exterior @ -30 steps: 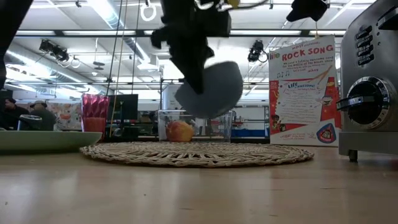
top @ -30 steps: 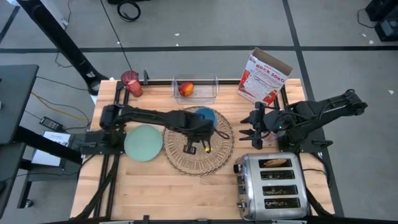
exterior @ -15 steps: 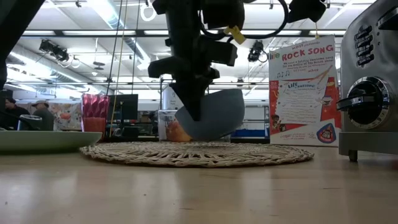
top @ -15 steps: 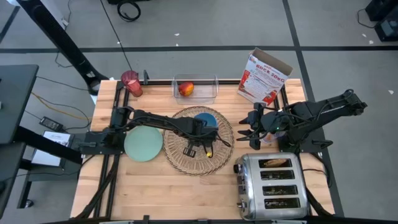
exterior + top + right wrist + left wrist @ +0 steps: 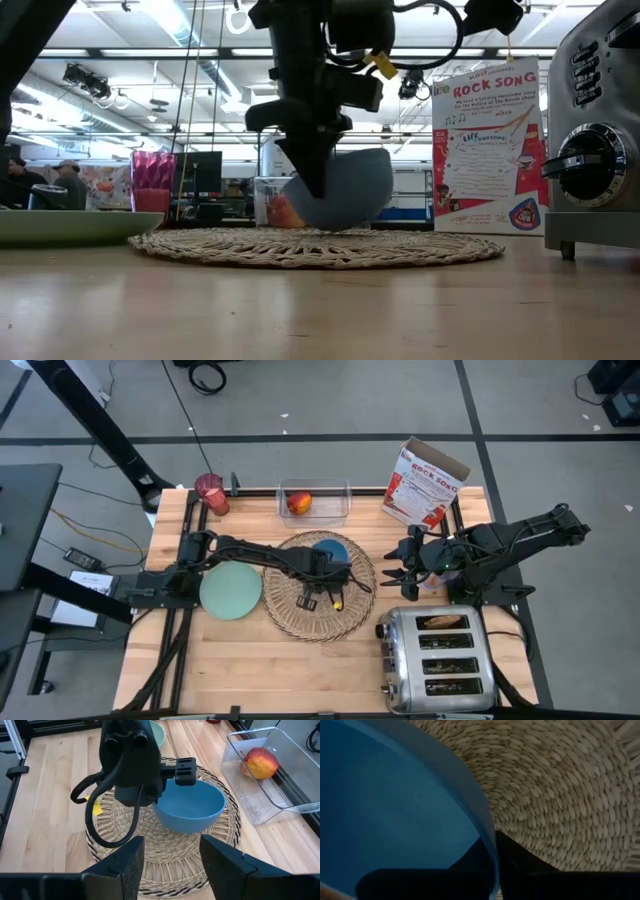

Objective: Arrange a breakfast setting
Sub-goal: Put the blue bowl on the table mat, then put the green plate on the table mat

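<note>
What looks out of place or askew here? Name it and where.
The blue bowl is tilted, not flat: the left gripper pinches its rim above the round woven wicker placemat. The red-yellow apple sits apart in the clear plastic tub. Nothing spilled.

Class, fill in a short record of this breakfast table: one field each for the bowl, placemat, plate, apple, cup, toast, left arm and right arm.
bowl: blue bowl, held by its rim, tilted, at the wicker placemat
placemat: wicker placemat, mid-table
plate: mint-green plate, left of the placemat
apple: apple inside the clear tub, at the far edge
cup: red cup, far left corner
toast: slice in the toaster
left arm: left gripper, jaws shut on the bowl's rim
right arm: right gripper waits, jaws open, beside the toaster
</note>
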{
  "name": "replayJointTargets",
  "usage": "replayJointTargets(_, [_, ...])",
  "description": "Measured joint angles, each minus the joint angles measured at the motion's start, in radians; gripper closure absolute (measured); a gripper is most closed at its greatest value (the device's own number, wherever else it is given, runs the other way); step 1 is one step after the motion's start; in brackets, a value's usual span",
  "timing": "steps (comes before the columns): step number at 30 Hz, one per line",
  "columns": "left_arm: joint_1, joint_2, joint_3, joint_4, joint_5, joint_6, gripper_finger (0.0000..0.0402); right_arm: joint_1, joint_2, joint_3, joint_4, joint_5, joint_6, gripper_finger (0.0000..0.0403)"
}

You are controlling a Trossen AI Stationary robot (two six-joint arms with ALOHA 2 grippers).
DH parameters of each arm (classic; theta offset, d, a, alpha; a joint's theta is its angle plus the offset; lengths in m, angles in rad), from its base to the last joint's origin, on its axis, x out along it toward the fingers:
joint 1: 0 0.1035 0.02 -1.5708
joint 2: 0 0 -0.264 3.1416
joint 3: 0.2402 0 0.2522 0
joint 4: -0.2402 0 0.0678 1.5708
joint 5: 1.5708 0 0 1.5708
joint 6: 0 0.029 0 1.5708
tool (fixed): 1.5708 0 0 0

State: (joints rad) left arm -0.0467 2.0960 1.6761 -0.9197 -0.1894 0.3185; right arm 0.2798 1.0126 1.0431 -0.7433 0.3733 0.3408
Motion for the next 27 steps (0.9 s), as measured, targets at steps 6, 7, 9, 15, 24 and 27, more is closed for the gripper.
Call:
replayJointTargets(6, [0.0, 0.0, 0.0, 0.02, 0.003, -0.038, 0.0316, 0.0, 0.0, 0.0, 0.01, 0.0, -0.002, 0.0192])
replayJointTargets(7, [0.0, 0.0, 0.0, 0.019, 0.002, -0.041, 0.0309, 0.0, 0.0, 0.0, 0.009, 0.0, -0.003, 0.0191])
replayJointTargets(9, [0.0, 0.0, 0.0, 0.017, 0.003, -0.046, 0.0297, 0.0, 0.0, 0.0, 0.01, 0.0, -0.003, 0.019])
replayJointTargets(15, [-0.001, -0.012, 0.0, -0.033, -0.02, -0.073, 0.0277, 0.0, 0.0, 0.0, 0.01, 0.0, -0.003, 0.0189])
replayJointTargets(24, [-0.01, -0.035, 0.137, -0.185, -0.019, -0.227, 0.0242, 0.0, 0.0, 0.0, 0.028, 0.001, -0.037, 0.0189])
replayJointTargets(27, [-0.015, -0.038, 0.226, -0.319, -0.013, -0.308, 0.0228, 0.0, 0.0, 0.0, 0.036, 0.007, -0.048, 0.0189])
